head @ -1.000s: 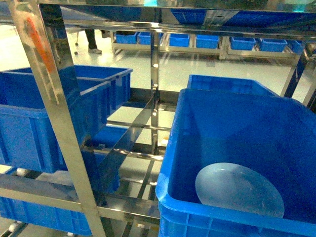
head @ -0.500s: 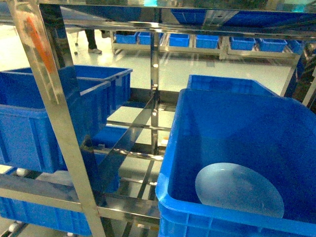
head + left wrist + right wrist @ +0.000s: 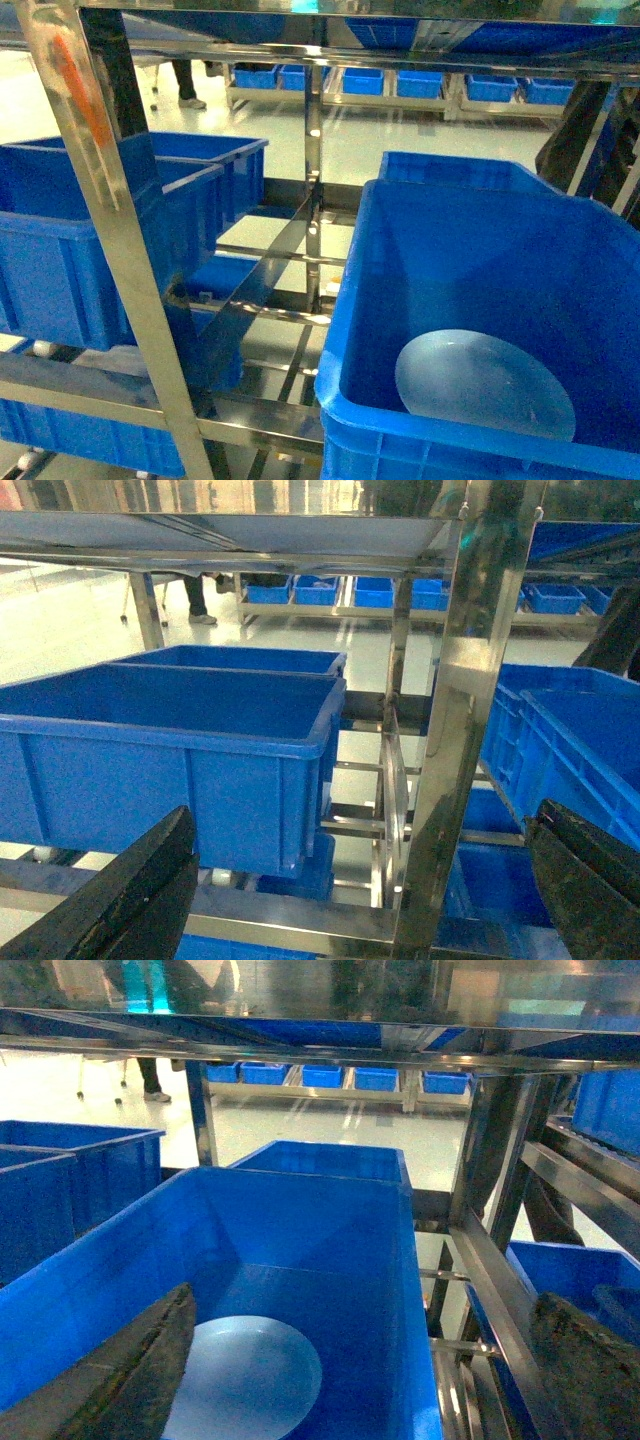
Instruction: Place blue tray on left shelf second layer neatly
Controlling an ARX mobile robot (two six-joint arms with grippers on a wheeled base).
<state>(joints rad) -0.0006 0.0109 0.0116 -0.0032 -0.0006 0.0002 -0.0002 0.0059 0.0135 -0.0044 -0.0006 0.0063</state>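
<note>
- Blue tray [image 3: 485, 385] lies flat on the floor of a deep blue crate [image 3: 480, 250] at the lower right of my head view, tucked toward the crate's near left corner; nothing of mine touches it.
- My right wrist view shows the same tray [image 3: 245, 1375] at the bottom of the frame, inside that crate [image 3: 300, 1230], below and ahead of my right gripper [image 3: 350, 1380].
- My right jaws stand wide apart, one dark finger [image 3: 140, 1370] at the lower left edge, the other at the lower right, holding nothing.
- My left gripper [image 3: 350, 900] is likewise spread, its fingers [image 3: 130, 890] at the two bottom corners of the frame, with nothing between them.
- Left shelf [image 3: 460, 710] shows as shiny steel posts and rails; one post rises right of centre in my left wrist view.
- Another blue crate [image 3: 180, 740] sits on a shelf tier at the left of that view, with a second one just behind it.
</note>
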